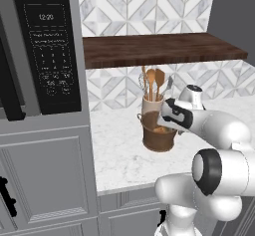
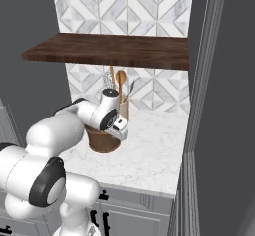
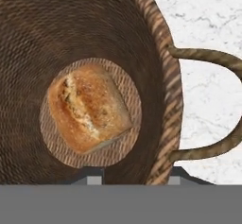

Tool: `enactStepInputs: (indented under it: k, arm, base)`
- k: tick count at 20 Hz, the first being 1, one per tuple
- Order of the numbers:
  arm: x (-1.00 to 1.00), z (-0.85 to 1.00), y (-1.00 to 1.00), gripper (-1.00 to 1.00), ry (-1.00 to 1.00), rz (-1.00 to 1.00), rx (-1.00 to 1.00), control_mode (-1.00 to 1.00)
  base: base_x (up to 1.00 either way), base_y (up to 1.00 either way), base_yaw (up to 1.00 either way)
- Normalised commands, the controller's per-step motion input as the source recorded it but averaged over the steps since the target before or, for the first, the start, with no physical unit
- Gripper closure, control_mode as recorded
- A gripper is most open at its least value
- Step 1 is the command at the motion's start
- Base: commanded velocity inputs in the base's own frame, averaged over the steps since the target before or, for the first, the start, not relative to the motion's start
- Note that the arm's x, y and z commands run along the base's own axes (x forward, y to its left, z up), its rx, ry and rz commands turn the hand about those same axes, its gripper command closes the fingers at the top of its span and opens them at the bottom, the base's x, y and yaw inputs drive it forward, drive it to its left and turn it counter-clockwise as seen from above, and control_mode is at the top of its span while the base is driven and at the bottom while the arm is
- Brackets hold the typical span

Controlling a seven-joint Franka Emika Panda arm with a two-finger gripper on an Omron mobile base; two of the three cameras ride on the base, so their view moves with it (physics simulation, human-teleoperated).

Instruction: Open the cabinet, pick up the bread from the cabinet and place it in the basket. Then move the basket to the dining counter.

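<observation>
The brown woven basket [image 1: 158, 140] [image 2: 102, 141] stands on the marble worktop [image 1: 119, 155]. The bread [image 3: 89, 107], a golden-brown roll, lies on the basket's round bottom, well below the rim. My gripper [image 3: 134, 178] hangs open just above the basket's rim [image 3: 165, 67], one fingertip [image 3: 94, 178] inside the wall and the other outside it. Nothing is between the fingers but the rim. A rope-like handle loop [image 3: 222, 57] sticks out from the basket's side over the marble. The hand [image 1: 172, 116] [image 2: 117, 125] covers the right part of the basket's rim.
A cream utensil jar [image 1: 152, 103] [image 2: 123, 105] with wooden spoons stands right behind the basket. A dark wooden shelf [image 1: 159, 48] [image 2: 109, 48] hangs low over the worktop. A black microwave [image 1: 47, 46] is built in at the left; a tall grey panel [image 2: 214, 105] closes the right.
</observation>
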Motion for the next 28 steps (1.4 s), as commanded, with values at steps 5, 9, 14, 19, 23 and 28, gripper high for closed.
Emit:
enactStepInputs:
  k: [5,9,14,19,23,28]
  arm:
    - [-0.28,0.25,0.0,1.0,0.02,0.0,0.0,-1.0]
    - [-0.21,0.65,0.0,1.0,0.01,-0.01,0.02,-1.0]
    - [-0.21,0.84,-0.14,1.0,0.08,-0.08,0.04,-1.0]
    - [-0.26,0.72,-0.55,1.0,0.16,-0.15,0.1,-1.0]
    - [-0.23,0.69,-0.1,1.0,0.01,-0.15,0.05,-1.0]
    - [-0.39,0.55,0.04,1.0,-0.04,-0.09,0.0,-1.0]
  base:
    - [0.0,0.0,0.0]
    - [0.0,0.0,0.0]
    - [0.0,0.0,0.0]
    - [0.0,0.0,0.0]
    - [0.0,0.0,0.0]
    - [0.0,0.0,0.0]
